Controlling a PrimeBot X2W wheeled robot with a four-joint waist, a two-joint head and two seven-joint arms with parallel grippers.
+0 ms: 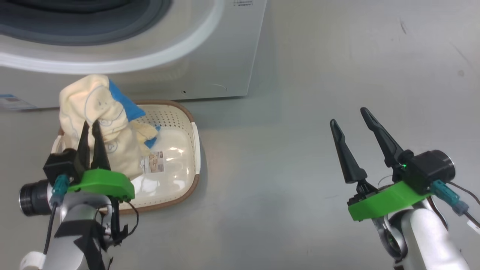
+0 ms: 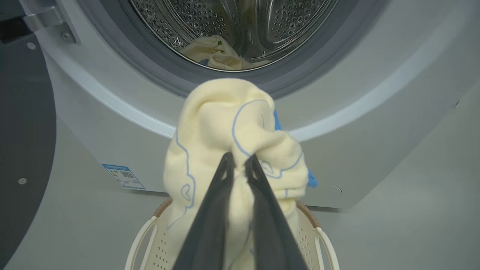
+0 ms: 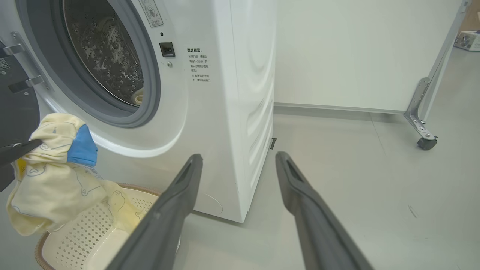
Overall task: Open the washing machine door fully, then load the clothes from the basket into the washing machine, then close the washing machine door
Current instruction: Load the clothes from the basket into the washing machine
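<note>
Clothes (image 1: pixel 101 101) hang clamped in the left claw (image 1: pixel 91 123) over the basket (image 1: pixel 197 150) on the floor (image 1: pixel 300 168) by the washer (image 1: pixel 210 56); right claw (image 1: pixel 348 115) stands apart, empty.

The head view's top edge cuts off the washing machine (image 1: pixel 150 48), its left edge the blue label (image 1: pixel 11 101). The garment (image 1: pixel 101 123) and left gripper (image 1: pixel 91 123) hide the left side of the basket (image 1: pixel 176 122), whose inner label (image 1: pixel 152 162) is too small to read. The left wrist view's left edge crops the door (image 2: pixel 22 131)
</note>
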